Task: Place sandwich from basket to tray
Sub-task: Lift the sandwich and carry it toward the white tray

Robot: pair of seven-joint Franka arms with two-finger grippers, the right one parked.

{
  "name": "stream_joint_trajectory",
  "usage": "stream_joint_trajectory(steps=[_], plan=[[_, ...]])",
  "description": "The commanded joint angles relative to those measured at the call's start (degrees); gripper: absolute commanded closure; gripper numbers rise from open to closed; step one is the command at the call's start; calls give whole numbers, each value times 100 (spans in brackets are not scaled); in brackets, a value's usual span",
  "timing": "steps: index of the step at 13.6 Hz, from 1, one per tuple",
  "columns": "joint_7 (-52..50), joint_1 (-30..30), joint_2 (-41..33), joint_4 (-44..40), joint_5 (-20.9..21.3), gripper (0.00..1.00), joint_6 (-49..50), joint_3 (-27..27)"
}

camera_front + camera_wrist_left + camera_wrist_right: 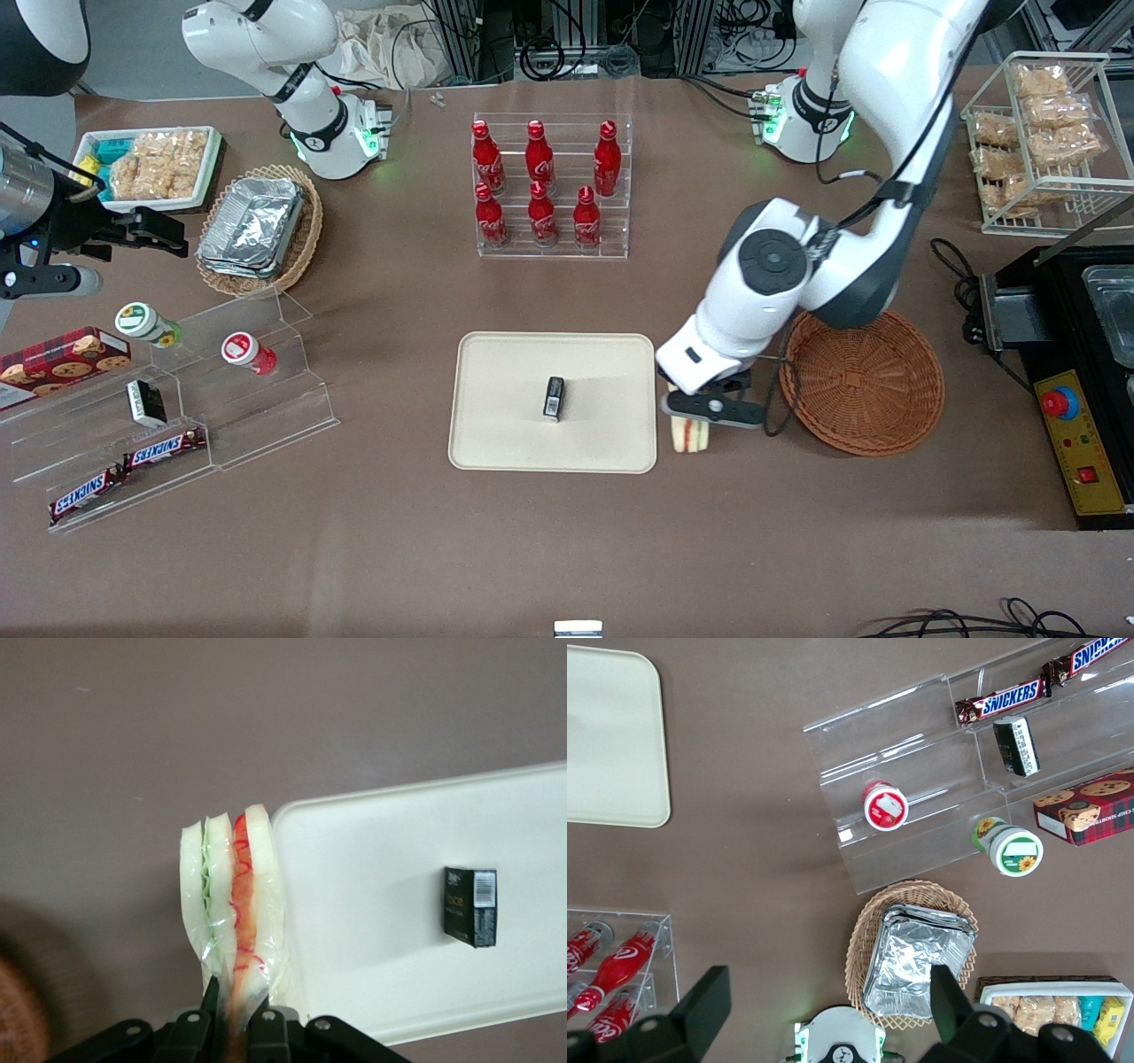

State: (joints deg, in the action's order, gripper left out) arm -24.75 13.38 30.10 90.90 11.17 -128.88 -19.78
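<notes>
Between tray [496,425] and basket [877,390], your gripper [700,424] hangs with its jaws closed on the sandwich [690,434], which sits just off the tray's edge, clear of the basket. You're mid-carry; next, shift over bare tray, short of the small dark box [554,398], then lower and release. Around it all lies brown table [567,549], with ample room.

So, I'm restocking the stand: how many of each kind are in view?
Red bottles: 6
Snickers bars: 2
Lidded cups: 2
Small black boxes: 2
Cookie box: 1
Sandwich, held in the hand beside the tray: 1
Total: 14
</notes>
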Motion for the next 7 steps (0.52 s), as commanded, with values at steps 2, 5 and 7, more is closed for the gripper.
stream_joint_trajectory(steps=[2, 5, 7], plan=[[93, 331, 592, -213, 288, 100, -137, 35], [66, 630, 908, -230, 420, 100, -522, 70], [40, 640, 1058, -230, 613, 100, -630, 62]])
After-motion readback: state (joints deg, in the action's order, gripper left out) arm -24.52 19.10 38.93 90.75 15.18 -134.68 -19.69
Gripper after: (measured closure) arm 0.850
